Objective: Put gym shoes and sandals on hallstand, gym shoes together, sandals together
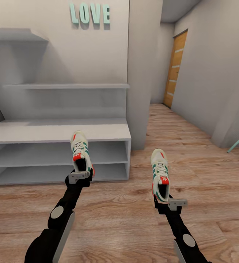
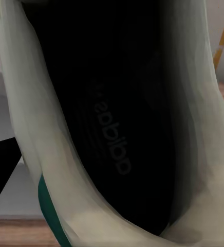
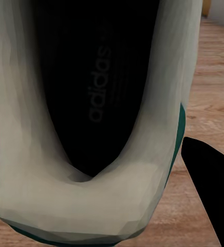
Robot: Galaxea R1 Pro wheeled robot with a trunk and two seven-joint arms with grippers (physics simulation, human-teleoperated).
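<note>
Currently: my left end effector (image 1: 83, 174) clamps one gym shoe (image 1: 80, 149) before the hallstand (image 1: 61, 132), right end effector (image 1: 167, 202) clamps the other (image 1: 160, 171) over the corridor floor (image 1: 134, 212); none racked, sandals pending.

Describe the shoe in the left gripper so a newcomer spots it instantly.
Find the grey hallstand under the LOVE lettering. In front of its right end, the left gripper holds a gym shoe by the heel. The other gym shoe hangs over bare floor.
</note>
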